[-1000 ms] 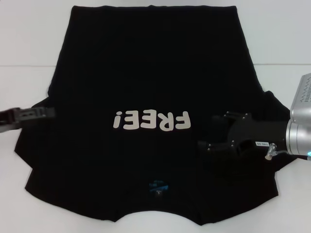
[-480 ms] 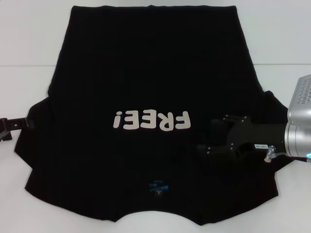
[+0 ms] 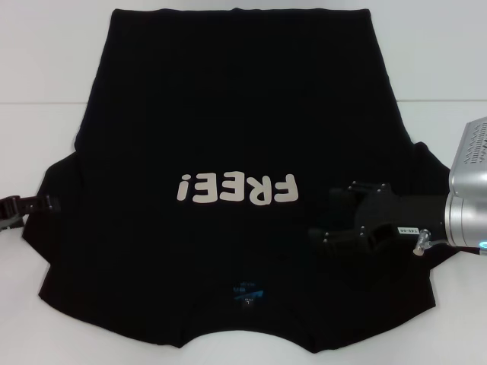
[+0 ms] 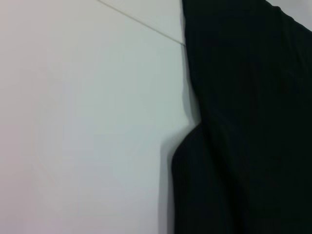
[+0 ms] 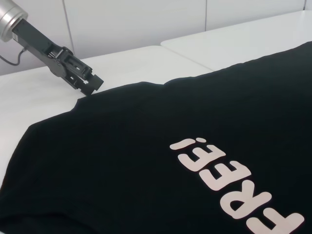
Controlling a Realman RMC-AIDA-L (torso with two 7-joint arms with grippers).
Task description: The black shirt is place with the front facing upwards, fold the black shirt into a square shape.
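The black shirt point(image 3: 228, 114) lies flat and face up on the white table point(image 3: 46, 61). Its white "FREE!" lettering point(image 3: 236, 188) and blue neck label point(image 3: 247, 290) are towards me. My right gripper point(image 3: 329, 213) is open and hovers over the shirt's right side, beside the lettering, holding nothing. My left gripper point(image 3: 44, 204) is at the outer edge of the shirt's left sleeve. It also shows in the right wrist view point(image 5: 91, 84), low at the sleeve edge. The left wrist view shows the sleeve edge point(image 4: 195, 146) on the table.
A table seam point(image 3: 38, 103) runs across behind the sleeves. Bare white table lies to the left and right of the shirt point(image 3: 449, 61).
My left gripper has drawn back to the left, off the shirt to the sleeve's edge, and come a little nearer to me. My right gripper has barely moved.
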